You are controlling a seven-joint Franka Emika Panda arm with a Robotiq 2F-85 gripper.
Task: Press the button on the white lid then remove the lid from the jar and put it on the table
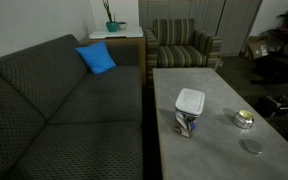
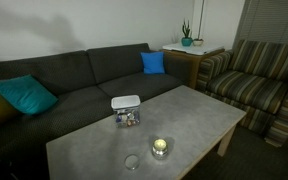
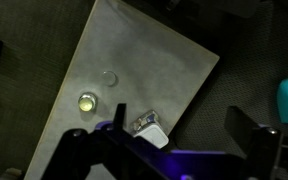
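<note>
Viewed from high above, the gripper, jaws spread wide, hangs over the grey table, with the jar under its white lid just ahead between the jaws, and a round tin and small disc farther ahead.

There's a dark grey patterned fabric sofa, with a bright blue square cushion propped at one end and a teal cushion at the other. Beyond it stands a striped upholstered armchair, beside a small wooden side table carrying a potted green plant. A low round metallic tin sits near a small round grey disc, not touching.
</note>
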